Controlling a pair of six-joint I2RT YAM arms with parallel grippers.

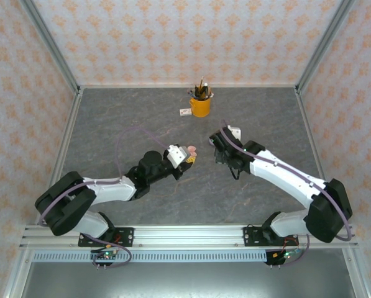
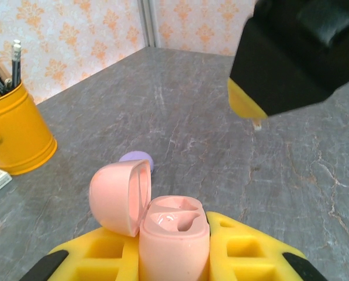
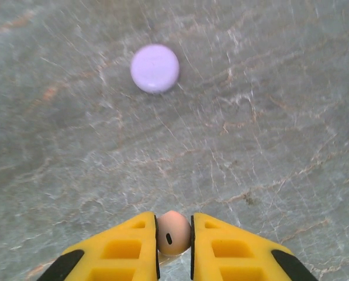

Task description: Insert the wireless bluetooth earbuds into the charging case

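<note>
1. Charging case and earbud are each held in a gripper over the grey stone-look table, the largest thing here. A yellow cup of pens stands well back.
2. The left gripper is clamped close to its tightest on the pink case. The lid is hinged open to one side and the wells face up.
3. A round lilac case lies on the table ahead of the right fingers.
4. The right gripper pinches the pale pink earbud at its fingertips, its jaws parted no wider than the bud.
5. To do this step well, I judge: hold the case steady and bring the bud over the matching well. Turn it so the stem points down into the socket, lower it slowly, and let go once it seats.
6. The left wrist view gives the wells and the lid angle. The right wrist view gives the grip on the bud. The overhead view gives the gap between the two grippers, which are near but apart. I cannot tell whether either well is already filled.
</note>
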